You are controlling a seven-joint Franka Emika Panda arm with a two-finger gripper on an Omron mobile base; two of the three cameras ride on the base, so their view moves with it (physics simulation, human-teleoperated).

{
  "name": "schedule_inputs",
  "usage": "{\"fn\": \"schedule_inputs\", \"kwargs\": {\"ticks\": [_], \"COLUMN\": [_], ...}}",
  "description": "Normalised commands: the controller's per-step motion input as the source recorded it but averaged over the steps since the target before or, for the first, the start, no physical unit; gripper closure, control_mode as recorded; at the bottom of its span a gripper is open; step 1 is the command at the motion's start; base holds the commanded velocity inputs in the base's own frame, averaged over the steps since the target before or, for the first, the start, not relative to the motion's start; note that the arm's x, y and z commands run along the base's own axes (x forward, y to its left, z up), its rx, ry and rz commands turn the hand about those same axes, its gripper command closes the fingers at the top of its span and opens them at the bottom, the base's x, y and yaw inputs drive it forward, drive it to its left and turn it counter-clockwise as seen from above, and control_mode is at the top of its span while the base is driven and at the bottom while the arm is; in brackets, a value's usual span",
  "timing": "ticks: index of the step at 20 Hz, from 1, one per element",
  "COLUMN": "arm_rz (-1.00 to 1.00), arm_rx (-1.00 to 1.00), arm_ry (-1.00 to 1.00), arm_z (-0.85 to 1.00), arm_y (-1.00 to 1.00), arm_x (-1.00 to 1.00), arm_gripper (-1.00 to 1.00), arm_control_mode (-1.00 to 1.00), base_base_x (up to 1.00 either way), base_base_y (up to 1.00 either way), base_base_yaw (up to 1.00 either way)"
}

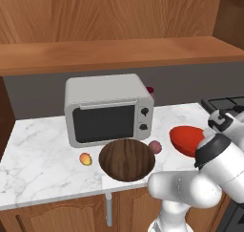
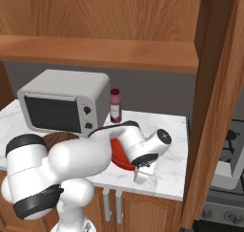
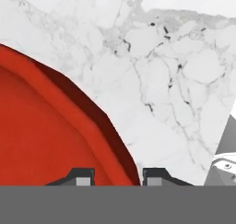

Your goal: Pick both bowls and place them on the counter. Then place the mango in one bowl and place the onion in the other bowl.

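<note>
Hand (image 3: pixel 113 177) pinches the red bowl (image 3: pixel 41 131) rim – bare counter (image 3: pixel 184 80) beside

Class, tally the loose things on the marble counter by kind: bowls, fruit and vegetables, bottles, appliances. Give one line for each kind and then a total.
Bowls: 2, the brown bowl and the red bowl
Fruit and vegetables: 2, the mango and the onion
Bottles: 1, the dark red bottle
Appliances: 1, the microwave
Total: 6
</note>
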Motion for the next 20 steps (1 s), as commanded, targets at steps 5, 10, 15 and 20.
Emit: {"fn": "schedule_inputs", "kwargs": {"ticks": [5,10,15,20], "arm_rz": [0.0,0.0,0.0,0.05], "arm_rx": [-0.02,0.0,0.0,0.0], "arm_ry": [0.02,0.05,0.0,-0.05], "arm_z": [0.0,0.0,0.19,0.35], "arm_y": [0.02,0.0,0.03,0.13], "arm_x": [0.01,0.0,-0.16,-0.32], "arm_gripper": [-1.0,-1.0,-1.0,-1.0], "arm_control_mode": [-1.0,-1.0,-1.0,-1.0], "base_base_x": [0.0,0.0,0.0,0.0], "base_base_y": [0.0,0.0,0.0,0.0], "base_base_yaw": [0.0,0.0,0.0,0.0]}}
